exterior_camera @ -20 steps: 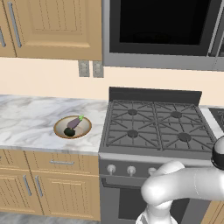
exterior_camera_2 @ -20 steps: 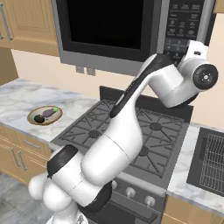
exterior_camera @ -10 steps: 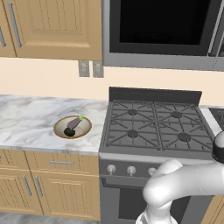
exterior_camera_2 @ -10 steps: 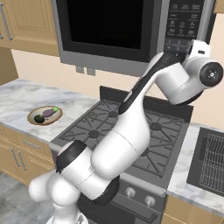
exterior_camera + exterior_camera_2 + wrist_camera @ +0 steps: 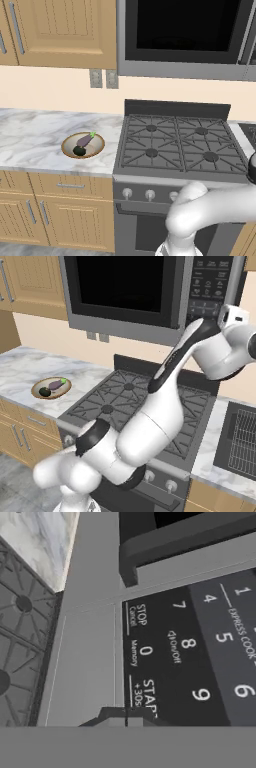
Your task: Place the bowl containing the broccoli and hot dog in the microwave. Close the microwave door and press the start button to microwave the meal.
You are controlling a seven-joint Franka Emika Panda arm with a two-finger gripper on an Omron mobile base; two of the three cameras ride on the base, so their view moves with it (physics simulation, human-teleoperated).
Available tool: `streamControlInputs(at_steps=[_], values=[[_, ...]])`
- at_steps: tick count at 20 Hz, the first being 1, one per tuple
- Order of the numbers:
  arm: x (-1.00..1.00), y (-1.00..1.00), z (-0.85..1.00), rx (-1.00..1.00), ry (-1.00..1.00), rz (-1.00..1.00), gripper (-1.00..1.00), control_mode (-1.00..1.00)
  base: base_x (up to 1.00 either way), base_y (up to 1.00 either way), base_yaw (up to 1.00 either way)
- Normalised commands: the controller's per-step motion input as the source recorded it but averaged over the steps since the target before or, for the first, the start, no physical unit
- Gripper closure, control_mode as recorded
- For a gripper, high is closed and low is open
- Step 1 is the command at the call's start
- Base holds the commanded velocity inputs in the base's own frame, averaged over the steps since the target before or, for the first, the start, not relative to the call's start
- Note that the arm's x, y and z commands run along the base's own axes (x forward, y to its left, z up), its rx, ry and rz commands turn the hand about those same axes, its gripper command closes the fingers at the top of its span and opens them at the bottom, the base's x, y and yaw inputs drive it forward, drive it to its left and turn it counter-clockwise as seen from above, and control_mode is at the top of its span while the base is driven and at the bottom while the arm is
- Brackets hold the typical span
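Dark fingers (image 5: 127, 716) pressed together with nothing between, tips right at the START key of the black keypad (image 5: 200, 647) on the wide grey-steel microwave (image 5: 150, 296), above the black gas stove (image 5: 172, 145). Black-glass microwave door (image 5: 187, 25) closed flush. At 9 o'clock of the stove, on the marbled white bench (image 5: 35, 140), shallow light-tan bowl (image 5: 83, 145) with purple eggplant (image 5: 86, 139).

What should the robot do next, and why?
Probably ease the shut gripper straight forward onto the START button. In the hand view the fingertips sit right at that label on the keypad, and the microwave door already looks closed, so pressing start seems to be the step left.
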Motion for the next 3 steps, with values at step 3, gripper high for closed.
streamControlInputs(at_steps=[3], values=[[0.07, 0.02, -0.88, 0.00, -0.35, 0.00, 1.00, -1.00, 0.00, 0.00, 0.00]])
